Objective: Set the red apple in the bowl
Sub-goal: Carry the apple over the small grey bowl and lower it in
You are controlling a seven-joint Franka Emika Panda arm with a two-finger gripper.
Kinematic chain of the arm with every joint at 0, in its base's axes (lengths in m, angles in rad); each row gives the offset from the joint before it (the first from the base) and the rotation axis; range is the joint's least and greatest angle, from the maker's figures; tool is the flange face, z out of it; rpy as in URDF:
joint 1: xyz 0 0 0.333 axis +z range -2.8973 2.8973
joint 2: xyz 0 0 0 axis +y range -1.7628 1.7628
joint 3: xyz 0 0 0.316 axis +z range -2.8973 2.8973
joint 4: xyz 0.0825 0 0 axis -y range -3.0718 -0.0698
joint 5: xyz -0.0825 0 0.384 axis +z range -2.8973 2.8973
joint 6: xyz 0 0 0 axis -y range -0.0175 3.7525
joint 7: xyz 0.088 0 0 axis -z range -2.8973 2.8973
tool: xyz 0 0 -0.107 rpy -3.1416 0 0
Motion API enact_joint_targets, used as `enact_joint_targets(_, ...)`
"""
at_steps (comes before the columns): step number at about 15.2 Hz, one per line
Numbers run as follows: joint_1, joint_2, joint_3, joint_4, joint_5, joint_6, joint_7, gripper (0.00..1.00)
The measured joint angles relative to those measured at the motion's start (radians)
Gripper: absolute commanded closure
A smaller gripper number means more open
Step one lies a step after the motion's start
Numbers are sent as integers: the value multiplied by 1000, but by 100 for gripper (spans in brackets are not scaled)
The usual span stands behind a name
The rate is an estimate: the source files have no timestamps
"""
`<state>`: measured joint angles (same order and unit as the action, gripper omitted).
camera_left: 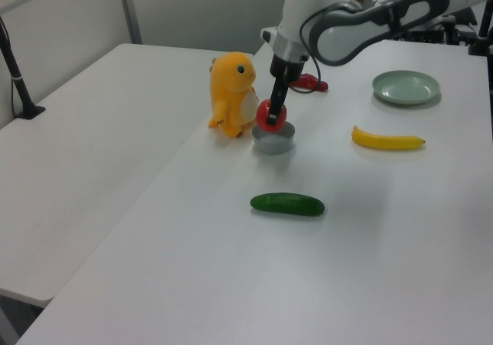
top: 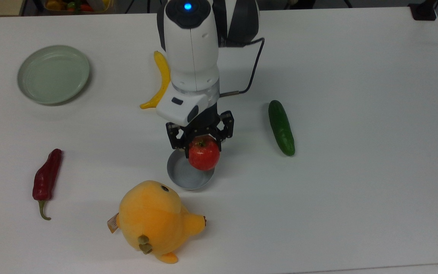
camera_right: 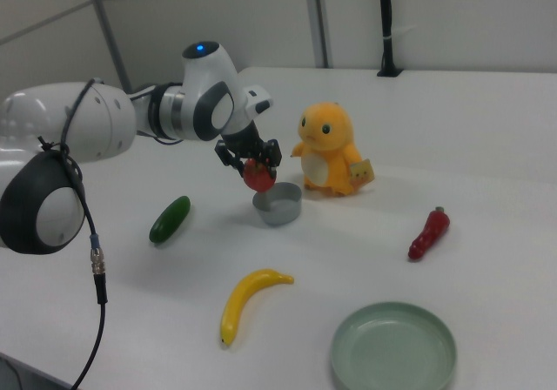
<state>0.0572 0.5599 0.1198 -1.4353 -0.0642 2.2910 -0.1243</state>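
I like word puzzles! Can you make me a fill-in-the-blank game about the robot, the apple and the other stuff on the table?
1. The gripper is holding the red ____.
2. The red apple hangs just above the grey ____.
3. In the top view, the long green thing to the right of the bowl is a ____.
4. The orange plush toy sits beside the bowl, and the pale green plate has ____ on it.

Missing words: apple; bowl; cucumber; nothing
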Motion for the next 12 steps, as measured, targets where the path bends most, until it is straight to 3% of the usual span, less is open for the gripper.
enact_joint_targets(4,0,45,-4,3,-5,61,0,66)
enact_joint_targets(6,0,53,-8,3,-13,62,0,59)
enact_joint_targets(7,0,56,-10,3,-18,62,0,48)
enact_joint_targets(8,0,57,-11,3,-21,62,0,28)
enact_joint_targets(12,-1,58,-20,3,-23,62,0,0)
